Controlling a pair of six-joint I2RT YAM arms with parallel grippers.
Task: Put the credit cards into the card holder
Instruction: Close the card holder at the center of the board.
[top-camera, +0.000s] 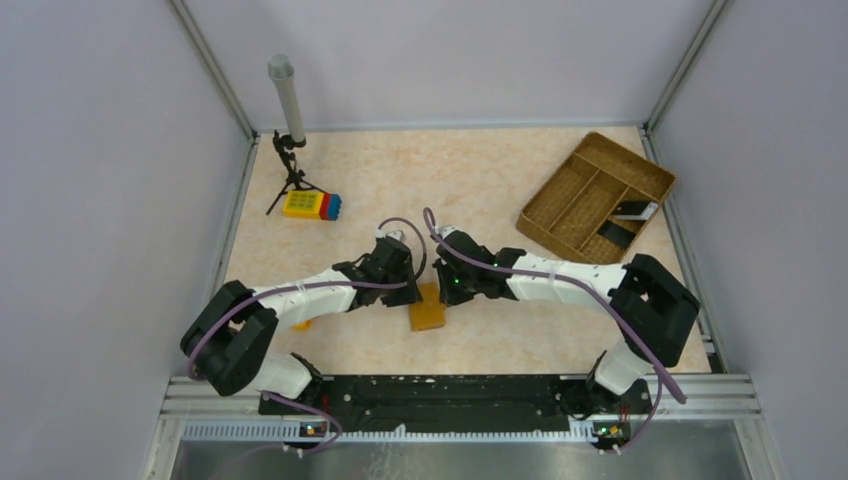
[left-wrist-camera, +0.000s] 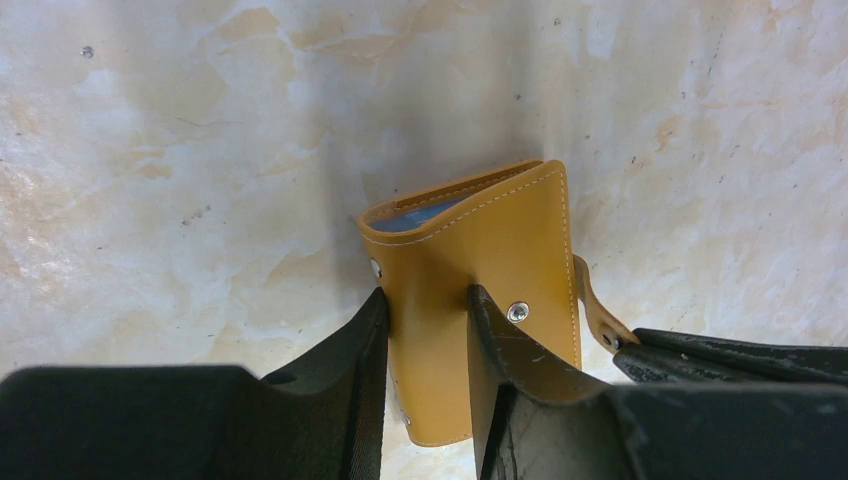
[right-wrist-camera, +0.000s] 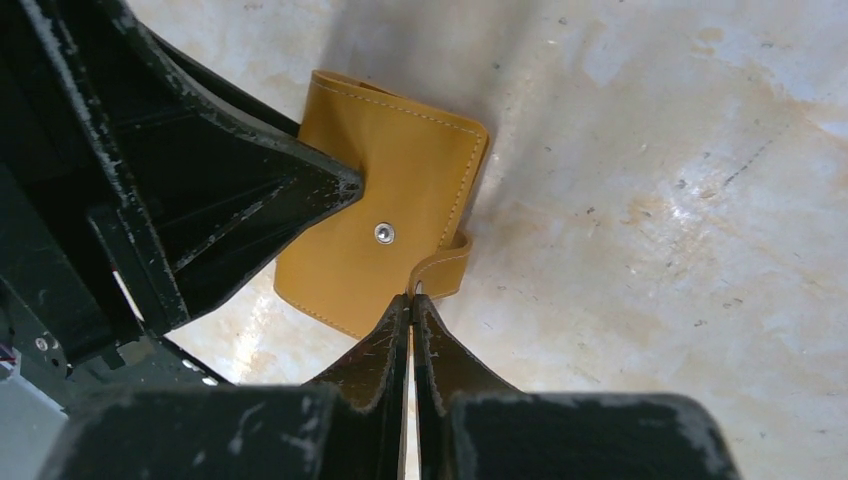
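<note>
Robotics lab test cell, as is shown by the rig: a left arm (top-camera: 300, 293) and right arm (top-camera: 560, 280) are bolted to a black base rail (top-camera: 430, 395). The marble-pattern table (top-camera: 480, 170) is boxed in w/ plain white panels (top-camera: 100, 150) and metal corner posts (top-camera: 215, 70). A small tripod (top-camera: 290, 185) w/ a grey tube (top-camera: 288, 95) is set at the far-left corner.

L pincer (left-wrist-camera: 428, 295), R pincer (right-wrist-camera: 410, 298) hem card holder (left-wrist-camera: 500, 240); tray (top-camera: 575, 195) far R.

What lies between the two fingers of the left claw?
Part of the orange wallet sits between the fingers of the left claw, both touching it. Bluish clear plastic shows inside its top. The left wrist view shows this.
</note>
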